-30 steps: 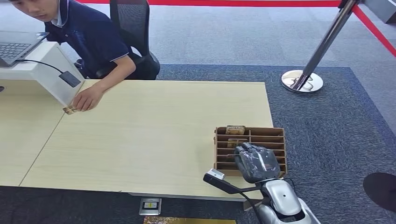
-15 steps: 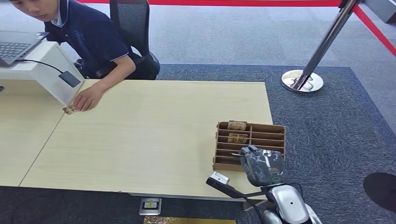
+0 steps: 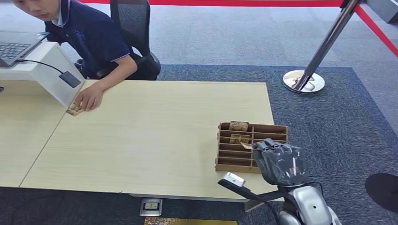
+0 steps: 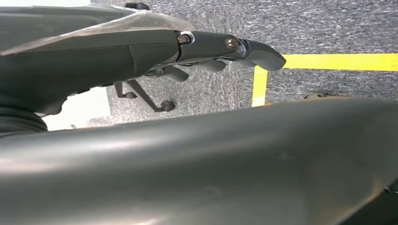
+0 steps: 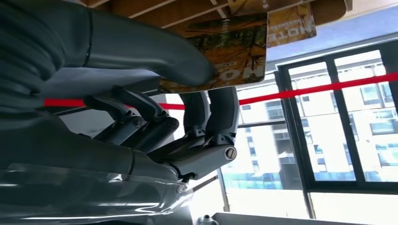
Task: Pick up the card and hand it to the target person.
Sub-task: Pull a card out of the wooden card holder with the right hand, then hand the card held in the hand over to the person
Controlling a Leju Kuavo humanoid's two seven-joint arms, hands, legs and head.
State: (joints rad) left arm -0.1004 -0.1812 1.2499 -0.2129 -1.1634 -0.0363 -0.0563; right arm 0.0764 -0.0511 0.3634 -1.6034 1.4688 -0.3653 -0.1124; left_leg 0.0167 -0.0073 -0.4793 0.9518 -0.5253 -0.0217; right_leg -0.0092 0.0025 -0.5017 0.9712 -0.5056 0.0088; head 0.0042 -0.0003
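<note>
Card (image 5: 225,51), autumn-printed, sits pinched between my right hand's (image 3: 280,162) thumb and fingers (image 5: 220,108), just at the near edge of the cardboard slotted organizer (image 3: 225,152) on the tabletop (image 3: 141,136). My left hand (image 4: 141,51) grips nothing, fingers loosely curled. A person (image 3: 89,35) sits well beyond the organizer.

The pale wooden table (image 3: 155,136) carries a slotted cardboard organizer (image 3: 234,154) near its corner.
</note>
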